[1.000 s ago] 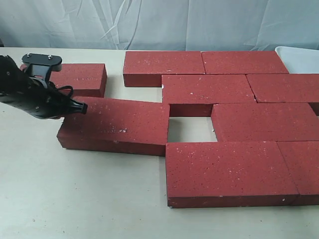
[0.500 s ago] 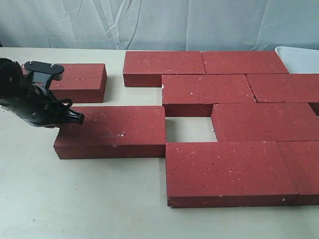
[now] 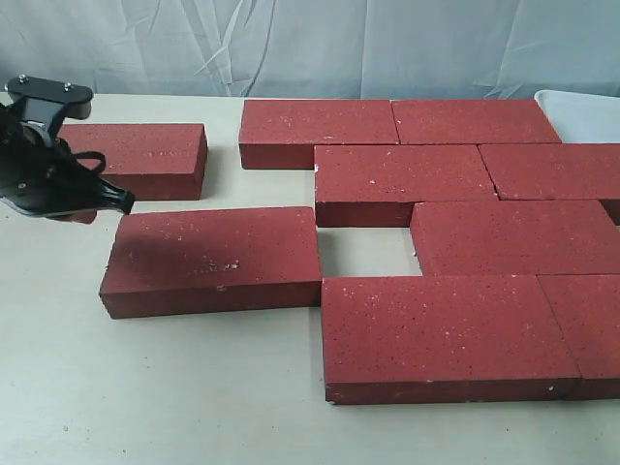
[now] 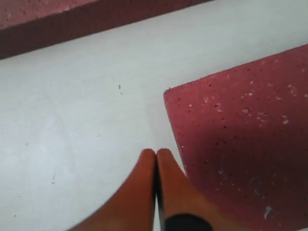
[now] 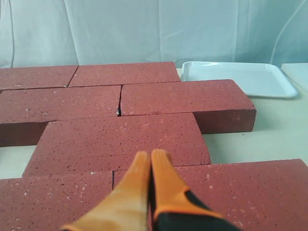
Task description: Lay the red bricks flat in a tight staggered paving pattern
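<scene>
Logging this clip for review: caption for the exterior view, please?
Shut left tool beside a loose flat brick; a gap separates it from the next brick in its row.

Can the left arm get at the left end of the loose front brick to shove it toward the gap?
Probably yes. The left gripper, shut, hangs just off the left end of that brick with nothing between them; the other loose brick lies farther back.

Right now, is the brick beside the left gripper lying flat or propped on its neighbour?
Flat: the brick rests with its whole bottom edge on the table, its end beside the front brick, not on it.
</scene>
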Robot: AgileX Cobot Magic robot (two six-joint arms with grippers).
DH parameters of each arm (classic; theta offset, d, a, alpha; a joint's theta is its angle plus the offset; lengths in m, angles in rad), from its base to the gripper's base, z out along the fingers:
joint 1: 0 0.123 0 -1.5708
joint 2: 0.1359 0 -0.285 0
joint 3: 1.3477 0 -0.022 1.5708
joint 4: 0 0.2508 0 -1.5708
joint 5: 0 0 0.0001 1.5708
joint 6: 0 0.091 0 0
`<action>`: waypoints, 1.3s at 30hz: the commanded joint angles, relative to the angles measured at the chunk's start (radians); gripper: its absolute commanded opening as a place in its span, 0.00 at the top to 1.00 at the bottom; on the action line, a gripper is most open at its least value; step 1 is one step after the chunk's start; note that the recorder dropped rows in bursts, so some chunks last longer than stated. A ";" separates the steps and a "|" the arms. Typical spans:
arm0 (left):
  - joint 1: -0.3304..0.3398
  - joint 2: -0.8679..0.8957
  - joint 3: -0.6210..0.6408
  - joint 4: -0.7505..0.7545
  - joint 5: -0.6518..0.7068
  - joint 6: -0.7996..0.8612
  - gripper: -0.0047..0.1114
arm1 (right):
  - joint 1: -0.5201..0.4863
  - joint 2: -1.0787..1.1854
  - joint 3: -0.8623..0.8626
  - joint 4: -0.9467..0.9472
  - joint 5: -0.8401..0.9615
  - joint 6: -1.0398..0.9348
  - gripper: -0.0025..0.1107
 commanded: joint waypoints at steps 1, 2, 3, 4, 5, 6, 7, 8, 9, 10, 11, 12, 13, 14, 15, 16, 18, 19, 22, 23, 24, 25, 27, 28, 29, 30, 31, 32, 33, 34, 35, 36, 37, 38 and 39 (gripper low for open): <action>-0.010 -0.053 -0.005 -0.137 0.067 0.095 0.96 | 0.001 -0.005 0.002 0.000 -0.007 -0.004 0.99; -0.021 -0.058 -0.005 -0.184 0.082 0.139 0.96 | 0.001 -0.005 0.002 0.000 -0.007 -0.004 0.99; -0.037 -0.060 -0.005 -0.245 0.097 0.193 0.96 | 0.001 -0.005 0.002 0.000 -0.007 -0.004 0.99; -0.057 -0.060 -0.003 -0.307 0.106 0.239 0.96 | 0.001 -0.005 0.002 0.000 -0.007 -0.004 0.99; -0.080 -0.060 -0.003 -0.354 0.106 0.278 0.96 | 0.001 -0.005 0.002 0.000 -0.007 -0.004 0.99; -0.105 -0.060 -0.003 -0.400 0.104 0.308 0.96 | 0.001 -0.005 0.002 0.000 -0.007 -0.004 0.99; -0.132 -0.058 -0.003 -0.431 0.089 0.321 0.96 | 0.001 -0.005 0.002 0.000 -0.007 -0.004 0.99; -0.154 -0.055 -0.003 -0.452 0.073 0.321 0.96 | 0.001 -0.005 0.002 0.000 -0.007 -0.004 0.99; -0.181 -0.051 -0.003 -0.463 0.052 0.321 0.96 | 0.001 -0.005 0.002 0.000 -0.007 -0.004 0.99; -0.208 -0.046 -0.003 -0.473 0.030 0.321 0.96 | 0.001 -0.005 0.002 0.000 -0.007 -0.004 0.99; -0.228 -0.041 -0.003 -0.478 0.011 0.321 0.96 | 0.001 -0.005 0.002 0.000 -0.007 -0.004 0.99; -0.253 -0.035 -0.003 -0.482 -0.005 0.321 0.96 | 0.001 -0.005 0.002 0.000 -0.007 -0.004 0.99; -0.277 -0.027 -0.003 -0.482 -0.017 0.321 0.96 | 0.001 -0.005 0.002 0.000 -0.007 -0.004 0.99; -0.299 -0.020 -0.003 -0.484 -0.024 0.321 0.96 | 0.001 -0.005 0.002 0.000 -0.007 -0.004 0.99; -0.320 -0.011 -0.003 -0.489 -0.034 0.321 0.96 | 0.001 -0.005 0.002 0.000 -0.007 -0.004 0.99; -0.338 -0.002 -0.003 -0.495 -0.040 0.321 0.96 | 0.001 -0.005 0.002 0.000 -0.007 -0.004 0.99; -0.366 0.024 -0.003 -0.499 -0.055 0.321 0.96 | 0.001 -0.005 0.002 0.000 -0.007 -0.004 0.99; -0.378 0.039 -0.003 -0.504 -0.063 0.321 0.96 | 0.001 -0.005 0.002 0.000 -0.007 -0.004 0.99; -0.405 0.086 -0.003 -0.523 -0.079 0.321 0.96 | 0.001 -0.005 0.002 0.000 -0.007 -0.004 0.99; -0.410 0.102 -0.003 -0.526 -0.084 0.321 0.96 | 0.001 -0.005 0.002 0.000 -0.007 -0.004 0.99; -0.415 0.114 -0.003 -0.530 -0.086 0.321 0.96 | 0.001 -0.005 0.002 0.000 -0.007 -0.004 0.99; -0.416 0.128 -0.003 -0.539 -0.091 0.322 0.96 | 0.001 -0.005 0.002 0.000 -0.007 -0.004 0.99; -0.417 0.152 -0.003 -0.554 -0.104 0.322 0.96 | 0.001 -0.005 0.002 0.000 -0.007 -0.004 0.99; -0.417 0.162 -0.003 -0.563 -0.110 0.325 0.96 | 0.001 -0.005 0.002 0.000 -0.007 -0.004 0.99; -0.417 0.171 -0.003 -0.563 -0.123 0.325 0.96 | 0.001 -0.005 0.002 0.000 -0.007 -0.004 0.99; -0.417 0.177 -0.003 -0.565 -0.132 0.325 0.96 | 0.001 -0.005 0.002 0.000 -0.007 -0.004 0.99; -0.417 0.185 -0.003 -0.563 -0.143 0.325 0.96 | 0.001 -0.005 0.002 0.000 -0.007 -0.004 0.99; -0.417 0.189 -0.003 -0.563 -0.151 0.325 0.96 | 0.001 -0.005 0.002 0.000 -0.007 -0.004 0.99; -0.417 0.194 -0.003 -0.563 -0.158 0.325 0.96 | 0.001 -0.005 0.002 0.000 -0.007 -0.004 0.99; -0.417 0.200 -0.003 -0.565 -0.163 0.325 0.96 | 0.001 -0.005 0.002 0.000 -0.007 -0.004 0.99; -0.417 0.204 -0.003 -0.565 -0.163 0.325 0.96 | 0.001 -0.005 0.002 0.000 -0.007 -0.004 0.99; -0.417 0.209 -0.003 -0.565 -0.163 0.325 0.96 | 0.001 -0.005 0.002 0.000 -0.007 -0.004 0.99; -0.417 0.213 -0.003 -0.567 -0.163 0.325 0.96 | 0.001 -0.005 0.002 0.000 -0.007 -0.004 0.99; -0.417 0.218 -0.003 -0.567 -0.163 0.325 0.96 | 0.001 -0.005 0.002 0.000 -0.007 -0.004 0.99; -0.417 0.218 -0.003 -0.567 -0.161 0.325 0.96 | 0.001 -0.005 0.002 0.000 -0.007 -0.004 0.99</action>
